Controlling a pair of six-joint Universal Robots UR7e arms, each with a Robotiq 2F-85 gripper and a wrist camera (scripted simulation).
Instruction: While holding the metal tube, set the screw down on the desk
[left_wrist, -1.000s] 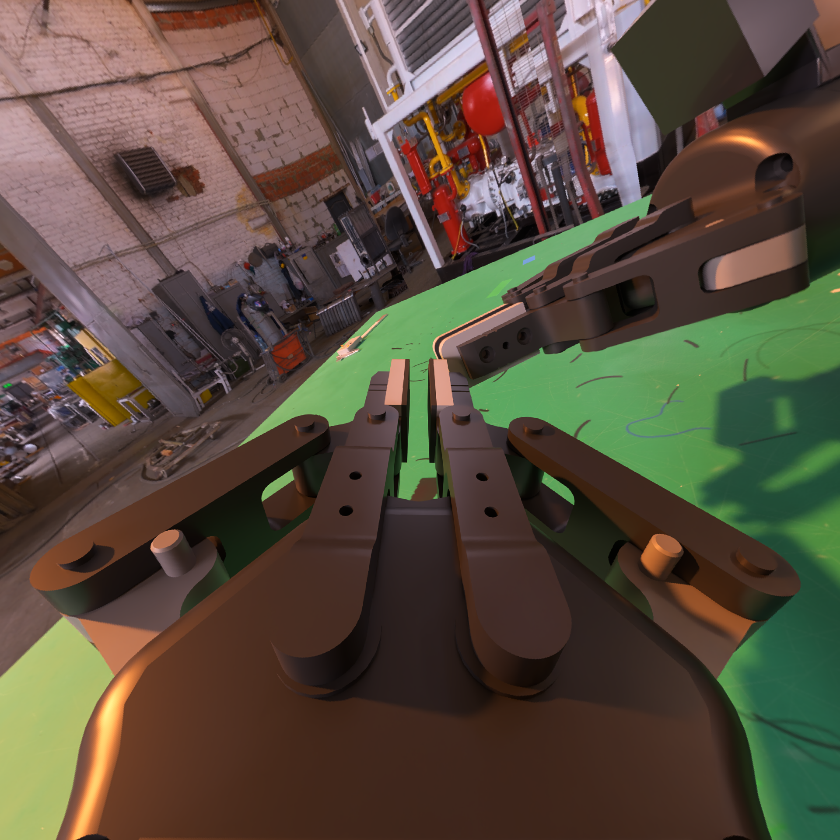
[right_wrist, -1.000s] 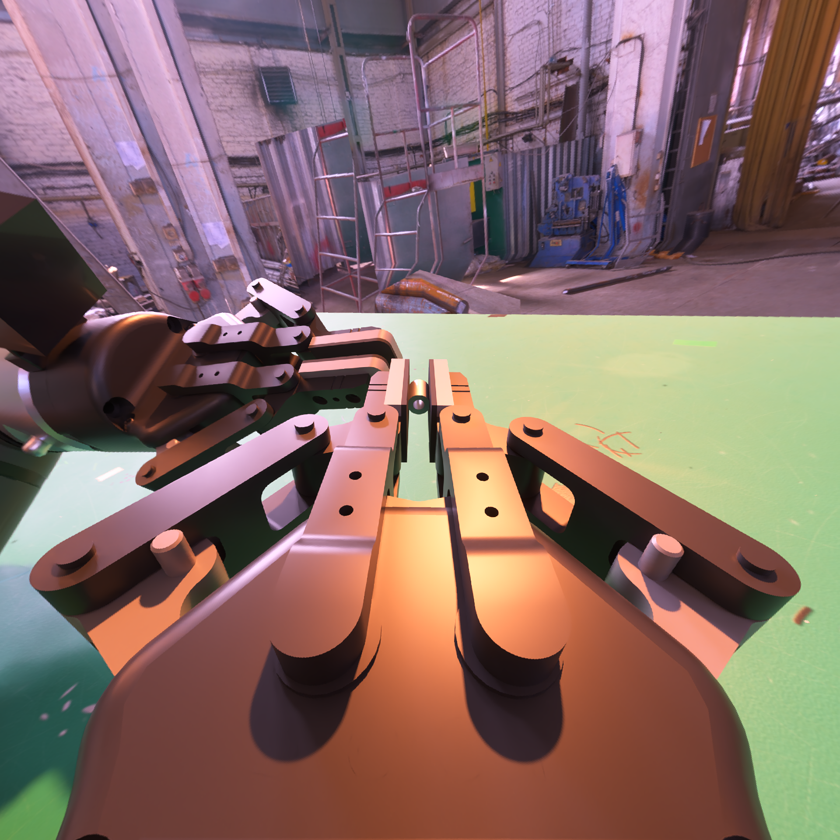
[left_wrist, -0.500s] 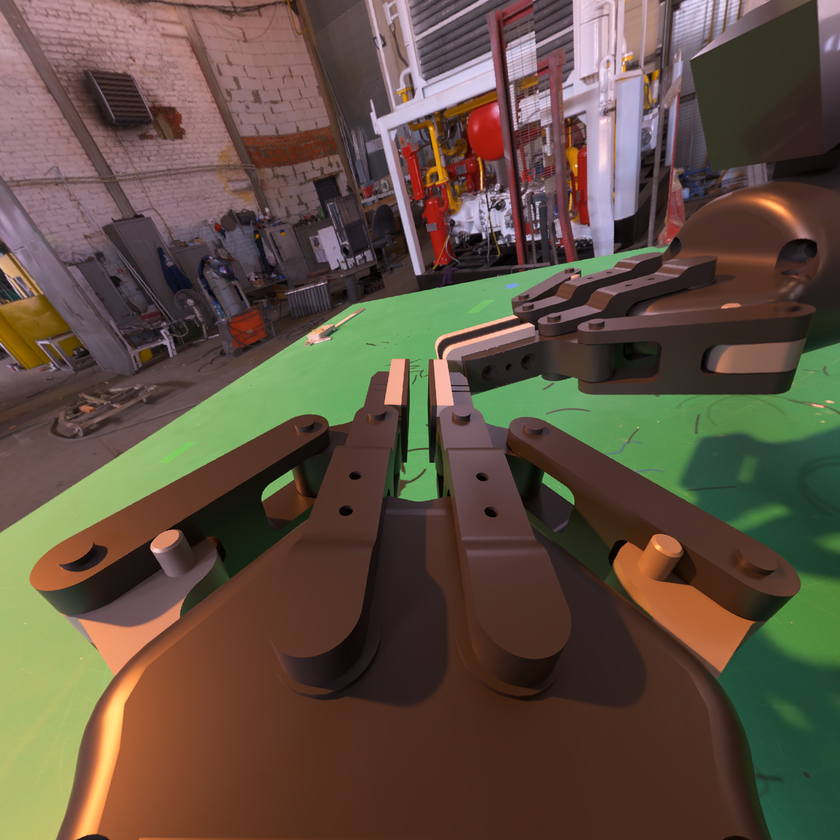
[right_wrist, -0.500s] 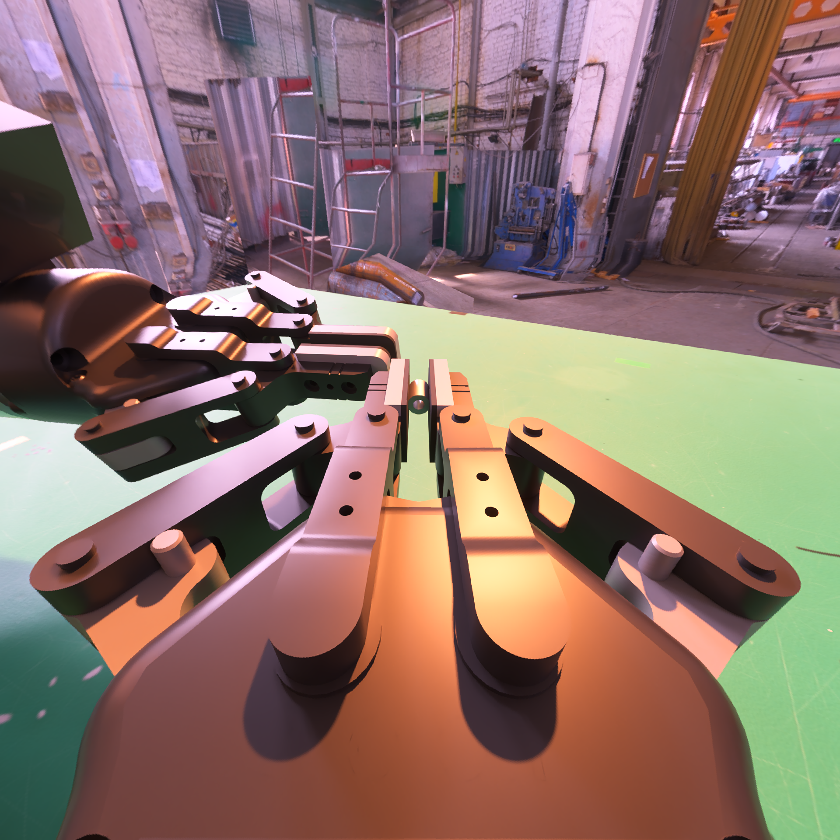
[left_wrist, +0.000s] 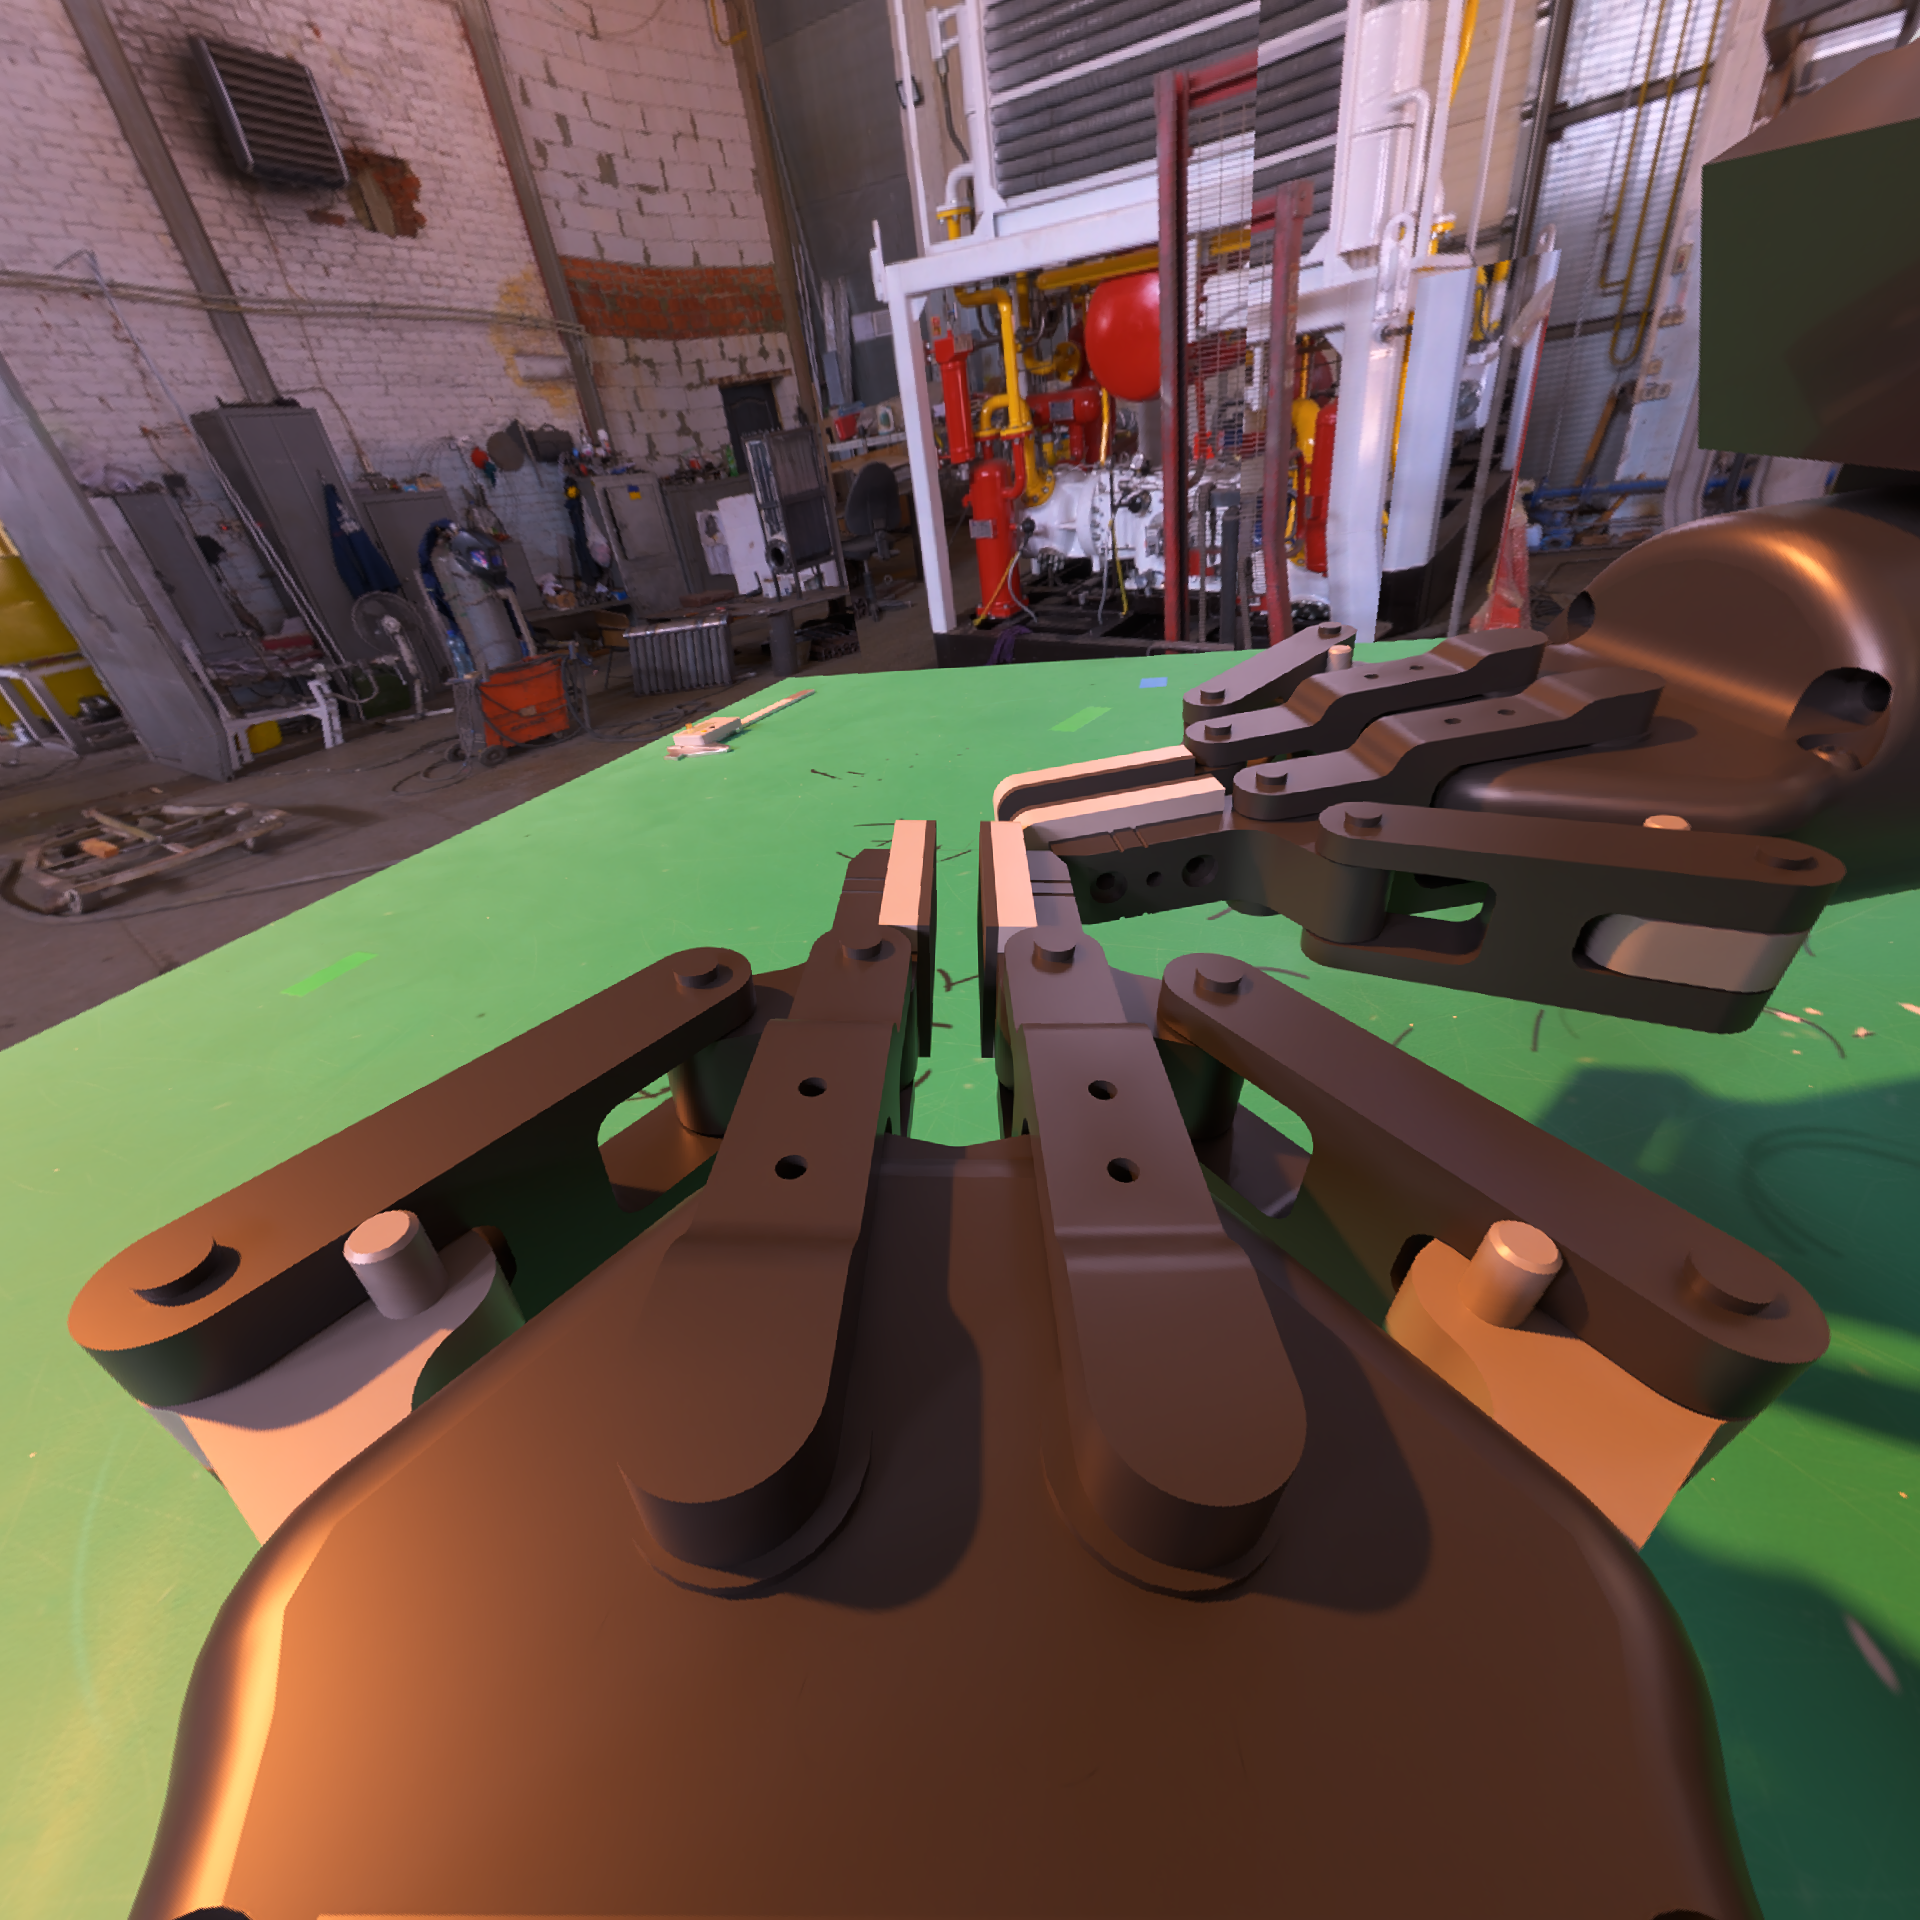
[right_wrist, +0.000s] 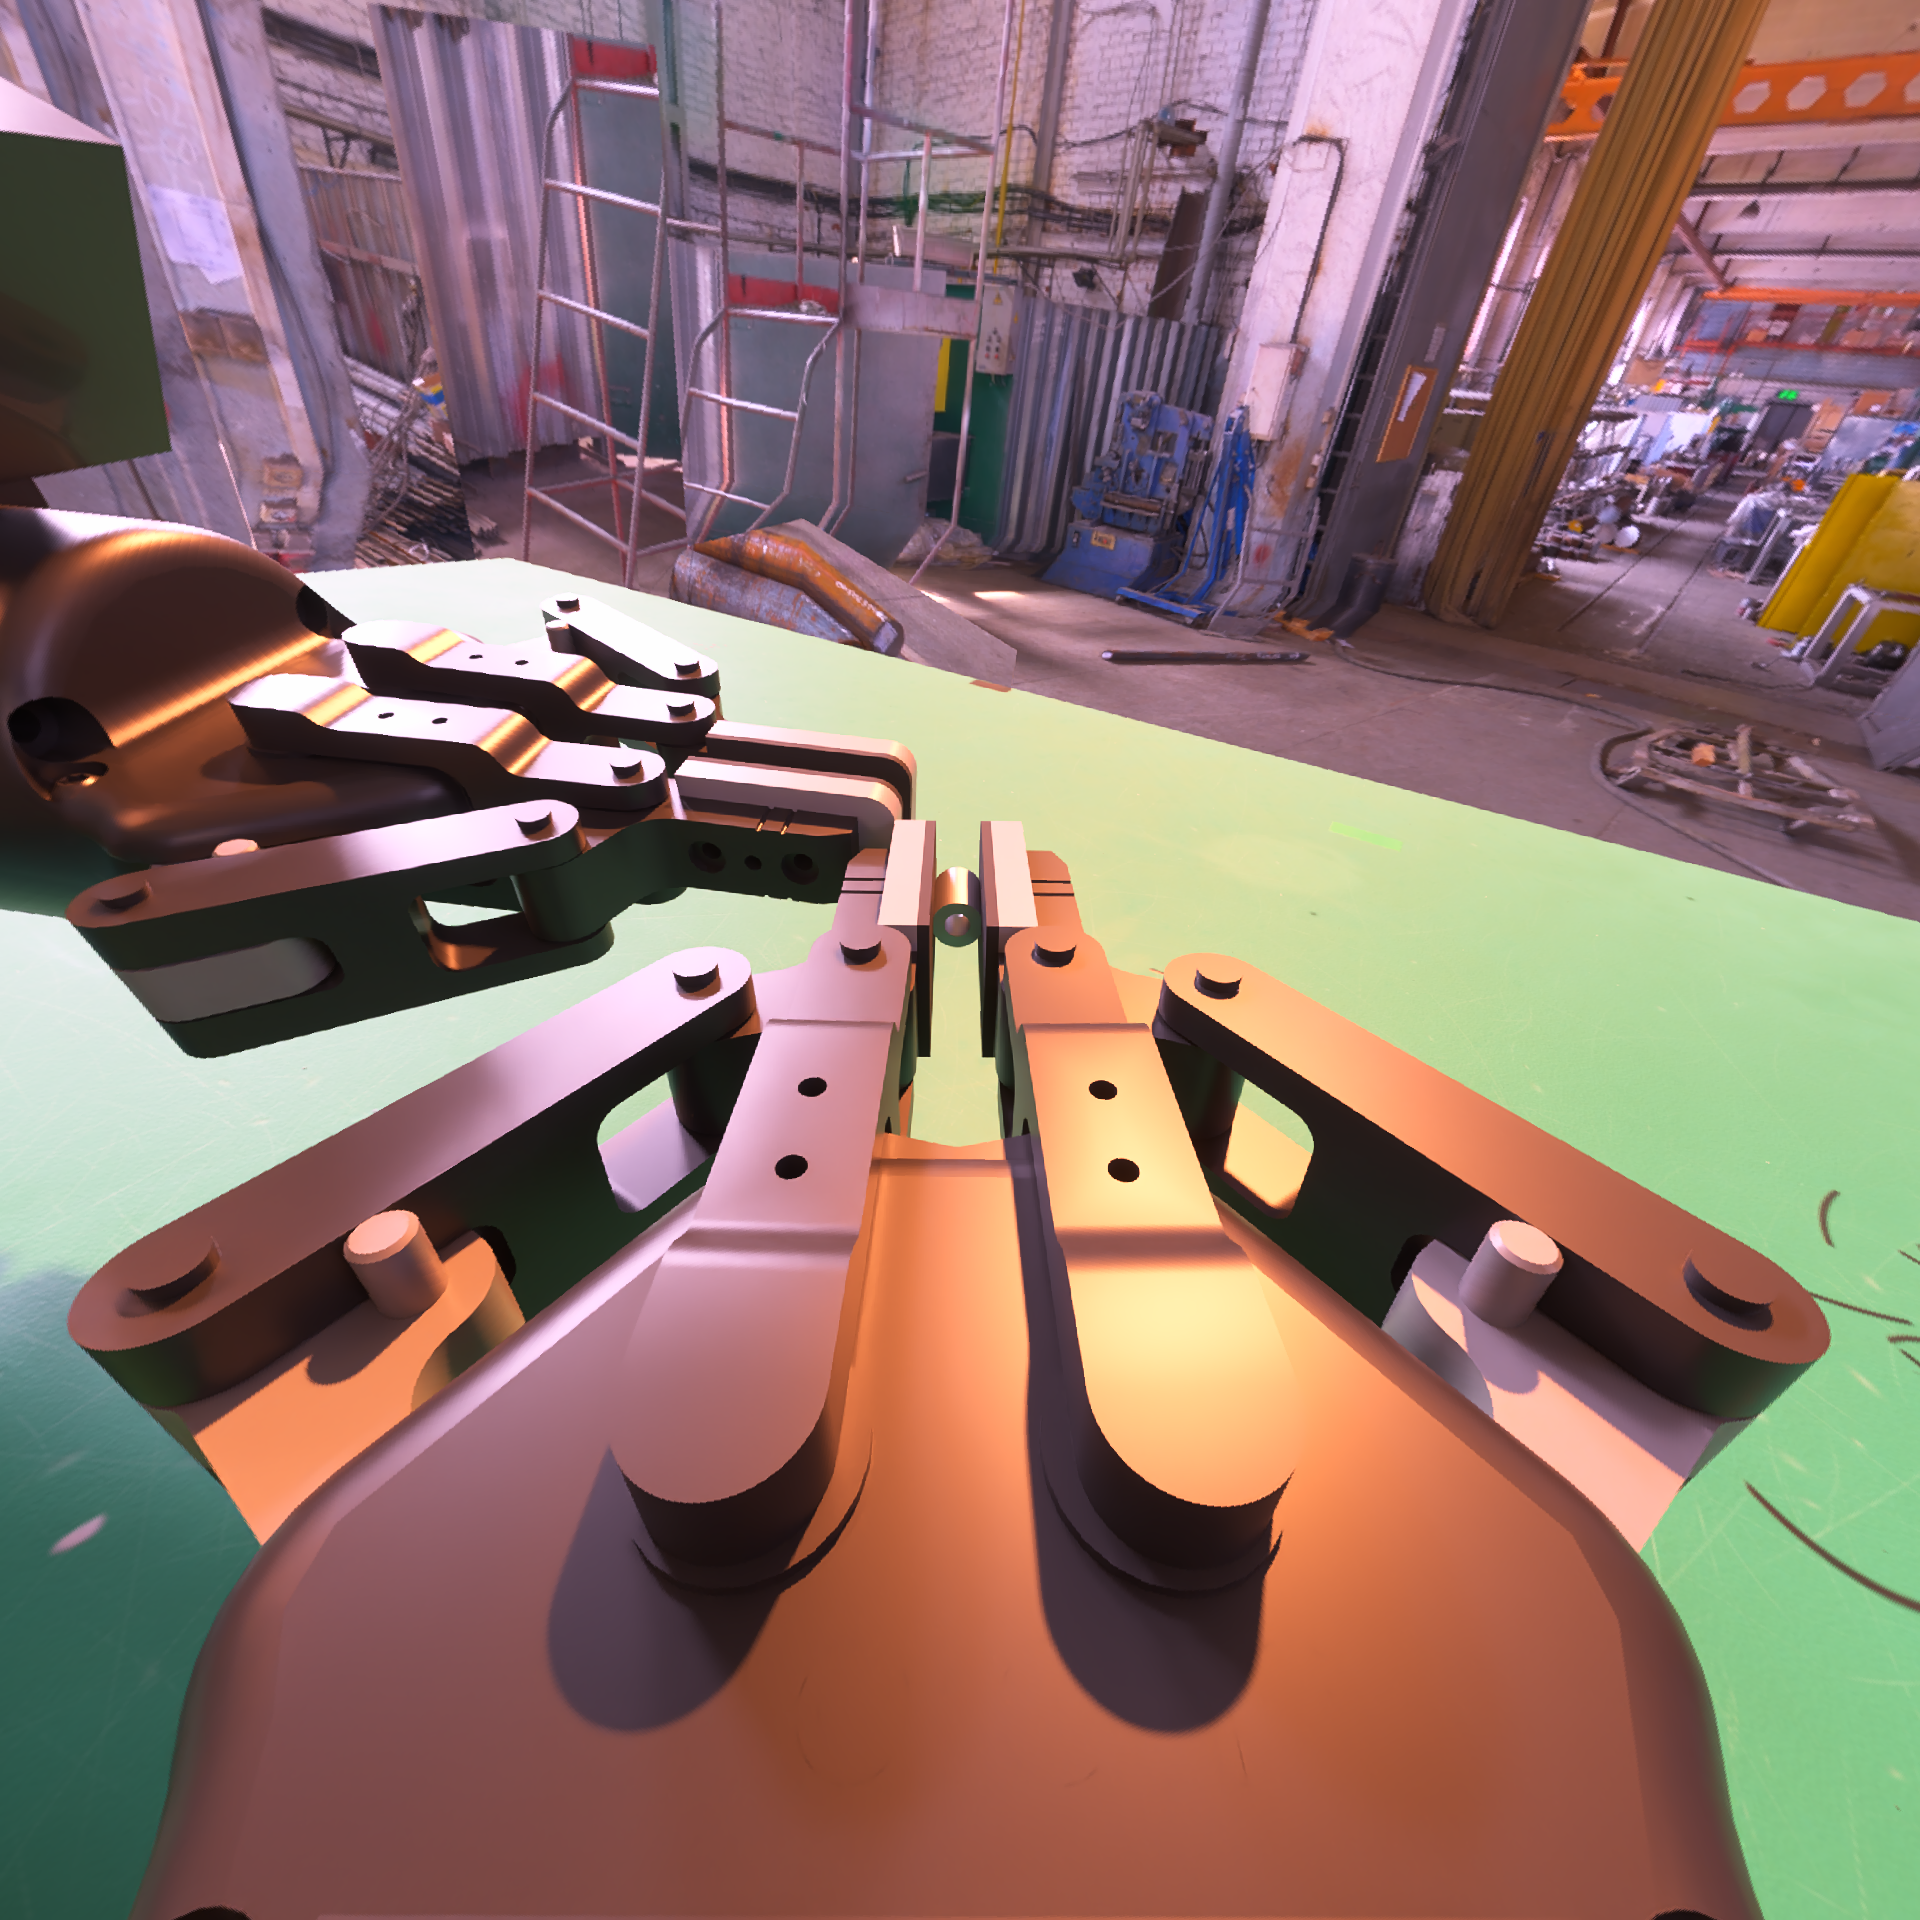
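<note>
The right gripper (right_wrist: 956, 883) clamps the tube (right_wrist: 956, 914) end-on above the bench (right_wrist: 1455, 1039); the left gripper (left_wrist: 956, 883), nearly closed, shows no screw.

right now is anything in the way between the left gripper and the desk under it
Nothing visible. The green desk under the left gripper shows only scratch marks. The right gripper, shut on the metal tube, sits close beside its fingertips, apparently not beneath them. The screw itself doesn't show.

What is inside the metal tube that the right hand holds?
The metal tube, clamped between the right hand's pads, shows an open round hole at its near end. Its own wall covers whatever lies deeper inside, so that cannot be seen.
</note>
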